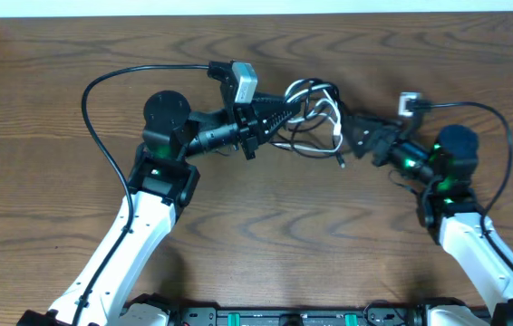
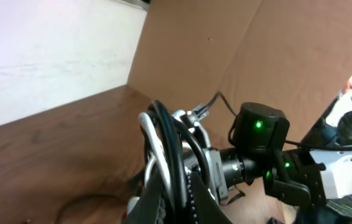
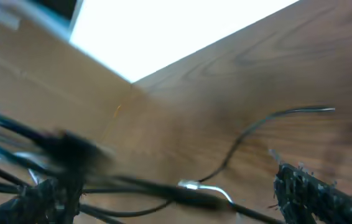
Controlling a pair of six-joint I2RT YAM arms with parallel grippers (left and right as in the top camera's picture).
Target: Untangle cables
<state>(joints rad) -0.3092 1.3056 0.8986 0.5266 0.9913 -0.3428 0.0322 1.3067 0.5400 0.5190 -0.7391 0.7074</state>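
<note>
The cables [image 1: 322, 115] sit in a black-and-white tangle mid-table [image 1: 266, 226], between both arms. The left gripper [image 1: 282, 115] is clamped on the bundle's left side. The right gripper [image 1: 354, 136] stands wide at its right edge, with blurred strands crossing between its fingers.

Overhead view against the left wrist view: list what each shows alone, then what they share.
Only overhead: the left arm whole, the left pincer shut in the cable tangle, and the right pincer open beside it. Only left wrist: a close look at the tangle's black and white loops, bunched together. Both: the tangle, the right arm with its green light, the wooden table.
</note>
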